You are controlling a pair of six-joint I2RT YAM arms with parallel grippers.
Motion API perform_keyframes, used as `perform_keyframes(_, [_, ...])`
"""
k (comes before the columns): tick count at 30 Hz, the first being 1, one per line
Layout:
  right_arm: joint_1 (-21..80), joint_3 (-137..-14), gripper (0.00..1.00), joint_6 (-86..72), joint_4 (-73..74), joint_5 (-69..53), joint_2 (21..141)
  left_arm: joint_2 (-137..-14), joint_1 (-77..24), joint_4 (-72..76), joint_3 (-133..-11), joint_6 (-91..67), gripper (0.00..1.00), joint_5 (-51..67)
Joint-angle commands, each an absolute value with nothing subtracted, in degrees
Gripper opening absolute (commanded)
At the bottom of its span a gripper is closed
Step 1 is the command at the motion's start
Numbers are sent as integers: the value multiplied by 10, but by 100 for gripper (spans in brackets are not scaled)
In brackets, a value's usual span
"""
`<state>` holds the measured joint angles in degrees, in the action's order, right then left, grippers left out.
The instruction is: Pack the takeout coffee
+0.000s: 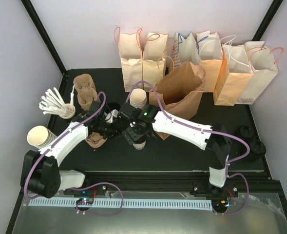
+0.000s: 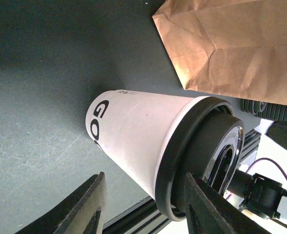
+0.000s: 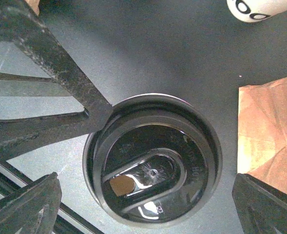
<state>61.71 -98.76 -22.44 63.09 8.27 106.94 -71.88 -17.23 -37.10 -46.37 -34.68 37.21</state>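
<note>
The takeout coffee (image 1: 139,143) is a white paper cup with a black lid, standing upright on the dark table in front of the open brown bag (image 1: 182,92). In the left wrist view the cup (image 2: 133,141) lies beyond the fingertips of my left gripper (image 2: 145,207): one finger (image 2: 206,204) touches the lid's rim, the other (image 2: 85,207) stands apart from the cup wall. My right gripper (image 3: 145,195) hangs straight above the lid (image 3: 153,165), open wide, a finger on either side and touching nothing. Both grippers meet over the cup in the top view, the left gripper (image 1: 125,131) and the right gripper (image 1: 136,136).
Several upright paper bags (image 1: 192,58) line the back wall. Cardboard cup carriers (image 1: 85,90), white stirrers (image 1: 55,105) and a stack of white cups (image 1: 38,136) are at the left. Another cup stack (image 1: 138,97) stands behind the arms. Black lids (image 1: 248,136) sit at the right.
</note>
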Motion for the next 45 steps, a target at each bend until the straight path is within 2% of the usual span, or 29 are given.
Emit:
perform_keyframes(1, [614,-987,97,-233,638,72,1094,-730,-168,-348,-469,-348,46,397])
perform_keyframes(15, [611,-994,80,-235,648,87,1117,-760,-167,-327,-454,-342,38,398])
perform_keyframes(31, [606,-994,74,-233,654,84,1137,-779,-167,-313,-436,-338,34,396])
perform_keyframes(45, [605,-942,66,-235,636,63,1124,-794,-167,-290,-398,-345,32,398])
